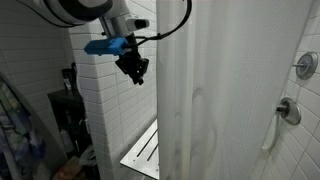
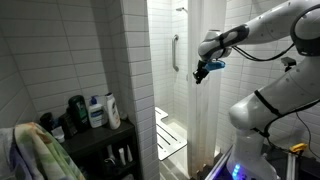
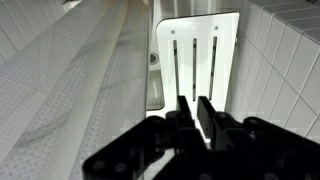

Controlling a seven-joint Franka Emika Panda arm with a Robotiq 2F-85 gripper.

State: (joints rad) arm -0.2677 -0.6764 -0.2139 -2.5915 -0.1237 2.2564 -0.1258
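My gripper point(image 1: 136, 76) hangs fingers-down in the shower, close beside the edge of a white shower curtain point(image 1: 210, 90). It also shows in an exterior view point(image 2: 199, 76). In the wrist view the two black fingers point(image 3: 194, 103) stand close together with only a thin gap and nothing between them. The curtain point(image 3: 70, 80) fills the left of that view, apart from the fingers. A white slatted shower seat point(image 3: 195, 50) lies straight below, and it shows in both exterior views point(image 1: 143, 152) point(image 2: 170, 135).
White tiled walls close in the stall. Two chrome valve handles point(image 1: 305, 65) point(image 1: 289, 110) sit on the wall past the curtain. A grab bar point(image 2: 176, 50) is on the back wall. A black shelf with bottles point(image 2: 95, 110) and a towel point(image 2: 40, 150) stand outside.
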